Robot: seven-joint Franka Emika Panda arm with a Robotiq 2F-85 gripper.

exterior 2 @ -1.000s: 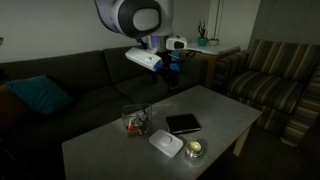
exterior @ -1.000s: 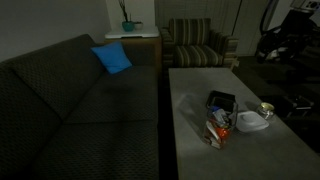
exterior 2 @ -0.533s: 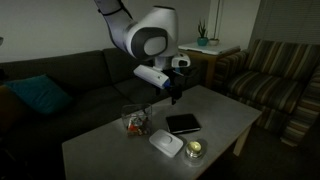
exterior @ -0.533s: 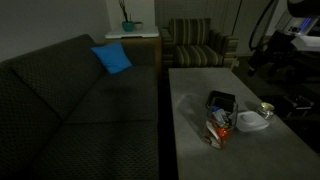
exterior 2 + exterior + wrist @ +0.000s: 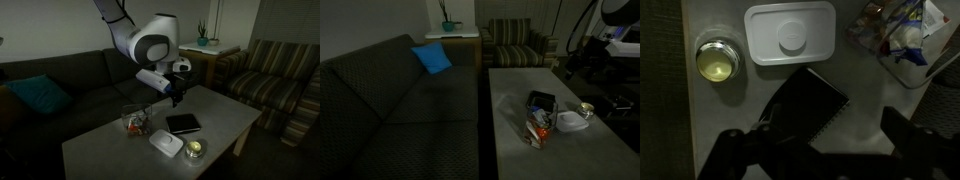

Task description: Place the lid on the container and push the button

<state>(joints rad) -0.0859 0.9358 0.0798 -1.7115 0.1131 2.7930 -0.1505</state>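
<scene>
Your gripper hung wide open and empty above a black notebook; the lid lay just beside the container.

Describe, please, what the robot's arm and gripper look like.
The white arm of rounded segments has a large grey circular joint cap. A white wrist block carries the black two-fingered gripper; in the wrist view its fingers are dark and chunky. No markings are legible.

We count one lid at twelve o'clock in the wrist view, one container at two, one tin at ten, one notebook at centre.
</scene>
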